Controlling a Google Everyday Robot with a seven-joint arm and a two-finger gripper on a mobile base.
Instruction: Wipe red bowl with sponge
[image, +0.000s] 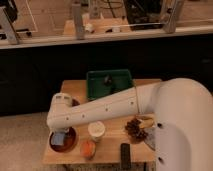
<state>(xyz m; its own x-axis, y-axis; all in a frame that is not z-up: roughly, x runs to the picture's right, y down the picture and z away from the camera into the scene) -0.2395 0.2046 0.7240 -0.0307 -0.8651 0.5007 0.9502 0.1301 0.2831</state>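
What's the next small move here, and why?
Probably a short sideways sweep of the sponge across the red bowl. The gripper hangs low over the bowl, below the white wrist, and the sponge already lies inside it.

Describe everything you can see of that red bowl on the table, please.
The red bowl is round, shallow and reddish-brown. It sits upright near the front left corner of the wooden table. A small light blue sponge is inside it, and the robot's hand comes down over the sponge from the white arm, which hides the bowl's back rim. A white cup and an orange round object stand close by on its right.
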